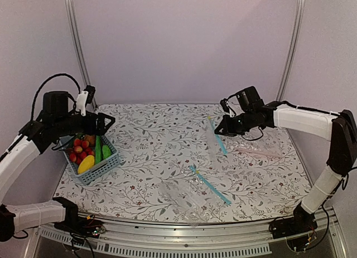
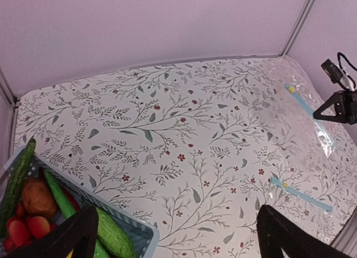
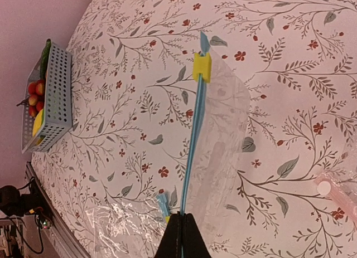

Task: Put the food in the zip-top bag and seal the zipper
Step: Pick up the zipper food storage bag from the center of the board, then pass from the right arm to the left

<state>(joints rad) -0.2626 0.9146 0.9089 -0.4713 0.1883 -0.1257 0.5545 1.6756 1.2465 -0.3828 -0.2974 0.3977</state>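
The right gripper (image 3: 181, 231) is clamped shut on the middle of the zipper (image 3: 192, 135). The bag (image 3: 223, 135) stretches away ahead of its fingertips, with the yellow slider (image 3: 201, 67) at the strip's far end. The left gripper (image 2: 178, 241) hangs wide apart and empty over the basket (image 1: 103, 169). Just below it lies the food, a yellow piece (image 1: 85, 164) and a light-green piece (image 1: 106, 152), well apart from the bag. I'd worry about that pinch: the strip is thin and slick, and a tug could slip it free. The limp film may also sag shut. The left fingers could snag the berries (image 1: 78, 148) crowded beside the food.
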